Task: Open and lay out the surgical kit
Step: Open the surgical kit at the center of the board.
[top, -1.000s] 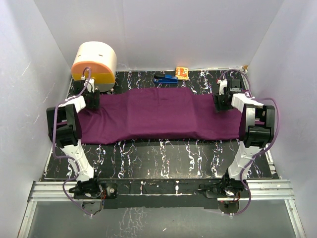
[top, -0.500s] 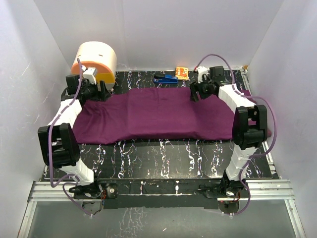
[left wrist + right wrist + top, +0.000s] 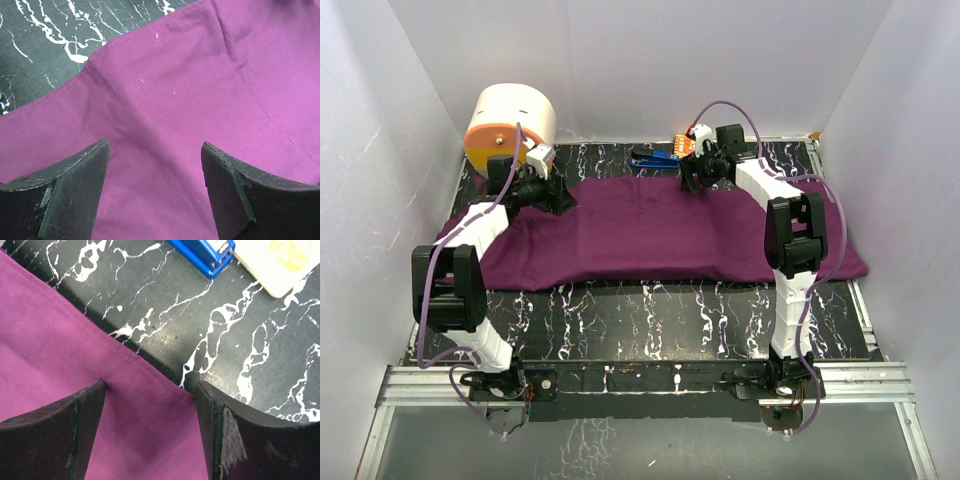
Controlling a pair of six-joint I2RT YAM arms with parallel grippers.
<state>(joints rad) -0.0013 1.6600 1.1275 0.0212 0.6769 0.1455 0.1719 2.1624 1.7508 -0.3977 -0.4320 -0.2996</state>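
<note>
Purple cloth wrap point(image 3: 650, 230): spread flat across the middle of the black marbled table point(image 3: 650, 310), running 9 to 3 o'clock; contents hidden
Left gripper point(image 3: 155, 150): jaws apart, nothing between them, over the wrap's far edge toward 10 o'clock
Right gripper point(image 3: 150, 387): jaws apart, holding nothing, straddling the far hem near 1 o'clock
Cream-and-orange drum point(image 3: 510, 125): 10 o'clock corner
Small blue item point(image 3: 655, 158), orange packet point(image 3: 687, 147): 12 o'clock, just beyond the hem

Bright, even, diffuse light; shadows faint and soft-edged. Wrist views sharp: weave visible on purple cloth wrap point(image 3: 200, 90). Top view softer.
</note>
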